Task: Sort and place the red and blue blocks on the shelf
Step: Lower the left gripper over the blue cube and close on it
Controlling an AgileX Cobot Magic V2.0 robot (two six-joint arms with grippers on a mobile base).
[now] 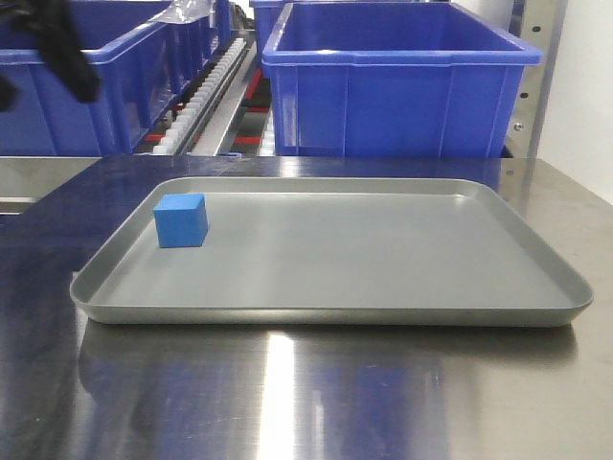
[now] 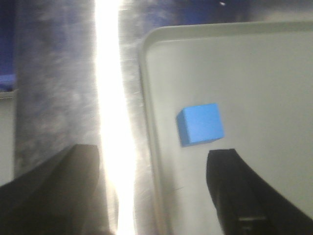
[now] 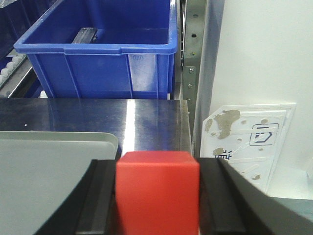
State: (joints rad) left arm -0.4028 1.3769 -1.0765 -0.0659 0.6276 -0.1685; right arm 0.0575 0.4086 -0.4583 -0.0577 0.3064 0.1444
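Note:
The blue block [image 1: 180, 220] sits on the left part of a shallow grey tray [image 1: 335, 316]. In the left wrist view the blue block [image 2: 200, 125] lies just beyond my open, empty left gripper [image 2: 156, 193], closer to its right finger [image 2: 239, 196]. My right gripper [image 3: 157, 196] is shut on the red block [image 3: 157, 188], held between both fingers short of the tray's far right corner [image 3: 105, 139]. The steel shelf with white roller tracks [image 1: 206, 91] stands behind the table. Its upright [image 3: 193, 63] is ahead of the right gripper.
Large blue bins [image 1: 397, 81] fill the shelf tier behind the tray, and one [image 3: 102, 54] is straight ahead of the right gripper. A dark blurred part of the left arm [image 1: 57, 43] hangs at top left. A white panel [image 3: 249, 142] lies right of the steel tabletop [image 1: 306, 393].

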